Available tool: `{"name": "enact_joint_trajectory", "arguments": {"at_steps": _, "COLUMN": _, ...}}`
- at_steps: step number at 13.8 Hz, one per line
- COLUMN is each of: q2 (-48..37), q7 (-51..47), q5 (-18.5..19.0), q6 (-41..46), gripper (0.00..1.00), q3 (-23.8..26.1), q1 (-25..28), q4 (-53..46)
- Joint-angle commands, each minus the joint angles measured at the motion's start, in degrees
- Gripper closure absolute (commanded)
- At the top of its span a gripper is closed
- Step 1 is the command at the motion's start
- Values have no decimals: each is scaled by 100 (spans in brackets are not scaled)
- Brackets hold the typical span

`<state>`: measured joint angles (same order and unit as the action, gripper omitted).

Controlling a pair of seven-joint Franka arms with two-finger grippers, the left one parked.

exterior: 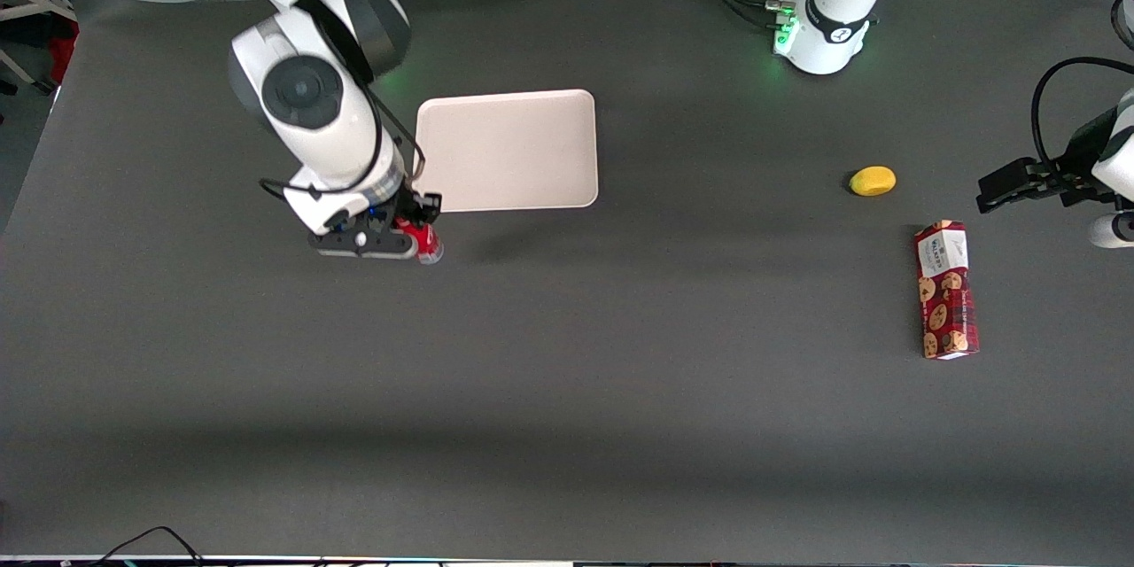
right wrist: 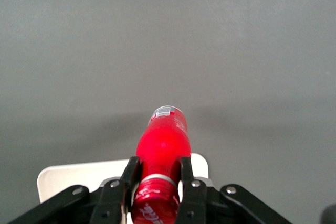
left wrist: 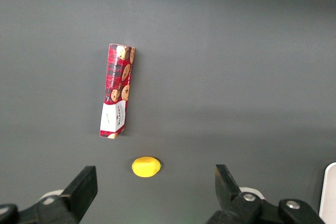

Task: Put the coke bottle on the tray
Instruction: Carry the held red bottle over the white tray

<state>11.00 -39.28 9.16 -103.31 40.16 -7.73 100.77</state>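
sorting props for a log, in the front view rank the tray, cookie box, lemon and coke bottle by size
1. tray
2. cookie box
3. lemon
4. coke bottle, held in the gripper and mostly hidden, so its rank against the lemon is unsure

Yellow lemon-like fruit near cookie box.

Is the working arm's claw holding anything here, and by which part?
Yes: the claw is shut on the small slim red coke bottle, gripping its narrow neck, beside the pale pinkish-beige rectangular tray.
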Motion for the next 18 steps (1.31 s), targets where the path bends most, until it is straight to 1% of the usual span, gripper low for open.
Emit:
{"name": "enact_joint_trajectory", "arguments": {"at_steps": 1, "q2": -702, "q7": 341, "q5": -596, "q6": 311, "gripper": 100, "q3": -60, "q1": -176, "q4": 292}}
{"name": "enact_joint_trajectory", "arguments": {"at_steps": 3, "q2": -1378, "q7": 552, "q5": -1238, "q6": 180, "gripper": 100, "q3": -192, "q1": -159, "q4": 932}}
{"name": "enact_joint_trajectory", "arguments": {"at_steps": 4, "q2": -1677, "q7": 666, "q5": -1450, "q6": -47, "gripper": 100, "q3": -201, "q1": -159, "q4": 1336}}
{"name": "enact_joint_trajectory", "arguments": {"at_steps": 7, "q2": -2320, "q7": 948, "q5": -1864, "q6": -890, "gripper": 100, "q3": -246, "q1": -115, "q4": 2505}}
{"name": "enact_joint_trajectory", "arguments": {"at_steps": 11, "q2": -2400, "q7": 1036, "q5": -1874, "q6": -1446, "gripper": 100, "q3": -167, "q1": -71, "q4": 3323}}
{"name": "enact_joint_trajectory", "arguments": {"at_steps": 12, "q2": -2488, "q7": 1002, "q5": -1900, "q6": -1455, "gripper": 100, "q3": -166, "q1": -1, "q4": 3457}}
{"name": "enact_joint_trajectory", "arguments": {"at_steps": 15, "q2": -2568, "q7": 940, "q5": -1926, "q6": -1403, "gripper": 100, "q3": -131, "q1": 26, "q4": 3554}}
{"name": "enact_joint_trajectory", "arguments": {"at_steps": 16, "q2": -2559, "q7": 940, "q5": -2065, "q6": -1420, "gripper": 100, "q3": -131, "q1": 26, "q4": 3555}}
{"name": "enact_joint_trajectory", "arguments": {"at_steps": 18, "q2": -2629, "q7": 966, "q5": -2146, "q6": -1456, "gripper": 100, "q3": -114, "q1": 17, "q4": 3642}}
